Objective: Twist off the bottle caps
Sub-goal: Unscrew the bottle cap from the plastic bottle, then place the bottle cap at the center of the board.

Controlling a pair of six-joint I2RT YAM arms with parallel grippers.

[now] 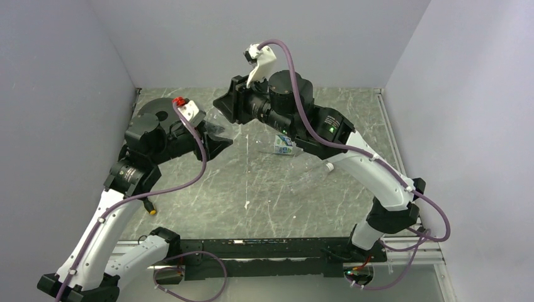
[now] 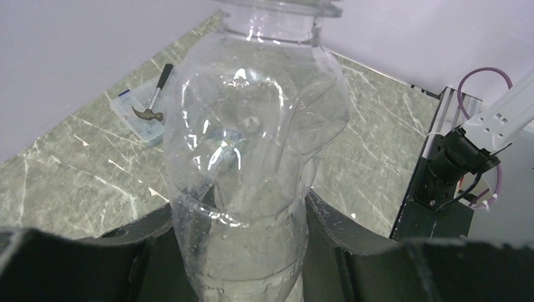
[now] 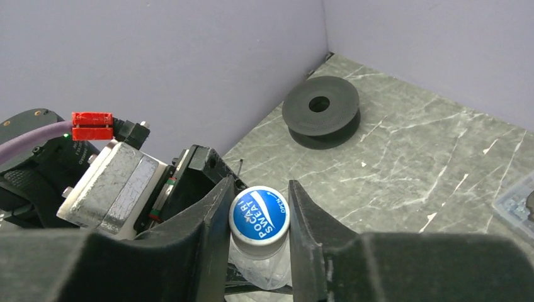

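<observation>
A clear plastic bottle [image 2: 252,145] is held up above the table with my left gripper [image 2: 242,251] shut around its lower body. On its neck sits the bottle cap [image 3: 259,214], white-rimmed with a blue printed top. My right gripper [image 3: 260,202] is shut on that cap, one finger pressed against each side. From above, the two grippers meet at the back middle, left gripper [image 1: 220,137] below right gripper [image 1: 221,104], with the bottle [image 1: 228,123] between them. A short bottle with a blue-and-white label [image 1: 284,146] lies on the table. A second clear bottle [image 1: 312,177] with a white cap [image 1: 329,167] lies to its right.
A black spool [image 3: 321,110] sits near the back left corner. A clear rectangular tray [image 2: 135,123] holding a small hammer [image 2: 154,100] lies on the marble table [image 1: 252,201]. Grey walls close off the left, back and right sides.
</observation>
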